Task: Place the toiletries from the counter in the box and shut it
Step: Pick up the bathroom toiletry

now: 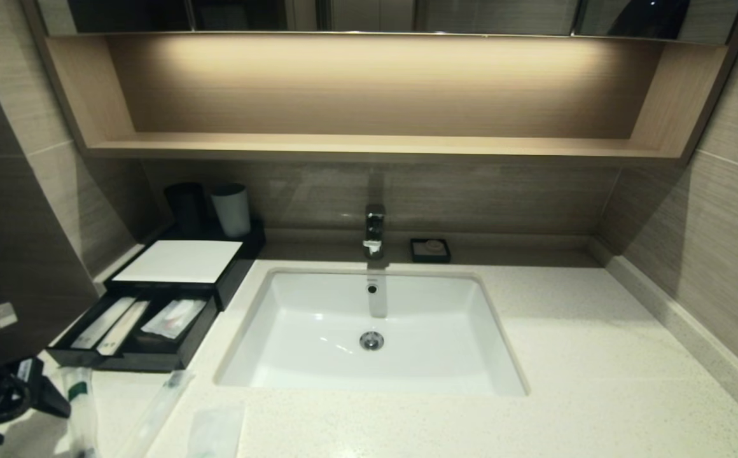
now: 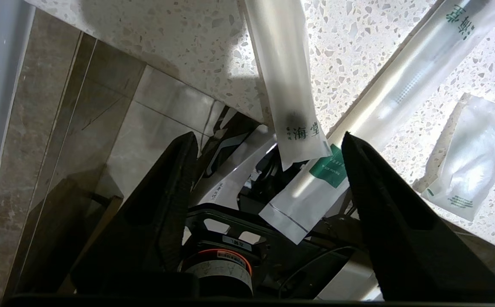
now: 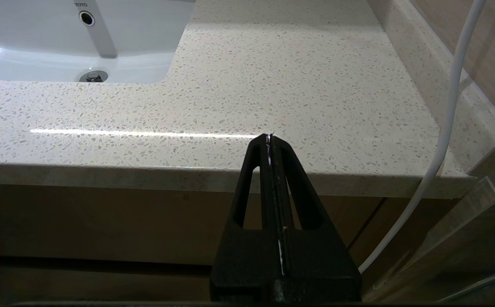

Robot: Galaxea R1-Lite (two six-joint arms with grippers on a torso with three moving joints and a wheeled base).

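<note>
The black box [image 1: 178, 261] with a white top panel stands at the counter's [image 1: 598, 356] back left. Its front drawer [image 1: 133, 334] is pulled out and holds several clear packets. Two long clear sachets [image 1: 79, 407] [image 1: 159, 407] and a squarish clear packet [image 1: 216, 432] lie on the counter in front of the drawer. In the left wrist view, one sachet [image 2: 281, 64] and the green-banded sachet [image 2: 401, 94] overhang the counter's front edge, and the squarish packet [image 2: 473, 162] lies beside them. My left gripper [image 2: 268, 136] is open and empty, just off that edge, with the overhanging ends between its fingers. My right gripper [image 3: 269, 137] is shut and empty.
A white sink [image 1: 369, 381] with a tap [image 1: 374, 232] is set in the middle of the counter. A black cup [image 1: 184, 203] and a white cup [image 1: 231, 210] stand behind the box. A small black soap dish [image 1: 431, 250] sits by the back wall. A white cable [image 3: 444, 128] hangs beside my right gripper.
</note>
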